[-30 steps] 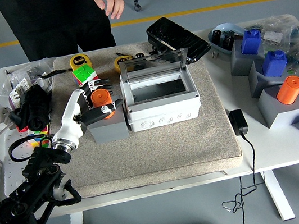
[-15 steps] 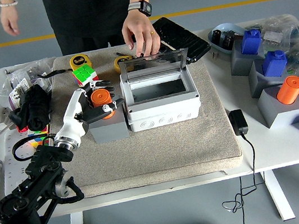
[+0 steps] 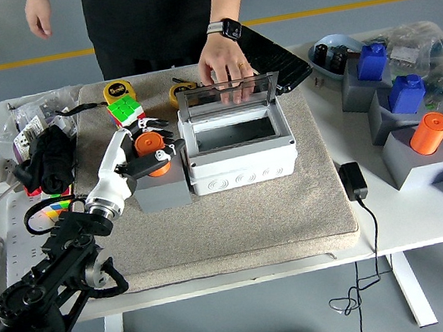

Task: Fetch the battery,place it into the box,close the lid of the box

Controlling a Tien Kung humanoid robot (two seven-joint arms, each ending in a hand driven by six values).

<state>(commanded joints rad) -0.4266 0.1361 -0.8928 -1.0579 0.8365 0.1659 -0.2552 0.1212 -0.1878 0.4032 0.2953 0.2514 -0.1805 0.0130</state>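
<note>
The orange battery point(image 3: 147, 143) stands upright in a grey block point(image 3: 163, 194) on the beige mat, just left of the grey box point(image 3: 242, 163). My left hand point(image 3: 154, 148) reaches in from the lower left and its fingers curl around the battery, thumb in front. The box's clear lid point(image 3: 227, 94) stands open at the back. A person at the far side rests a hand point(image 3: 225, 71) on the top edge of the lid. My right arm is out of view.
A Rubik's cube point(image 3: 126, 109) and yellow tape measure point(image 3: 116, 90) lie behind my hand, a black bundle point(image 3: 50, 159) to its left. Grey blocks with blue parts and another orange cylinder point(image 3: 430, 133) stand at right, a black charger point(image 3: 352, 181) by the mat edge.
The person stepped right and laid a hand on the open lid. My left hand shifted slightly forward and closed tighter around the battery.
</note>
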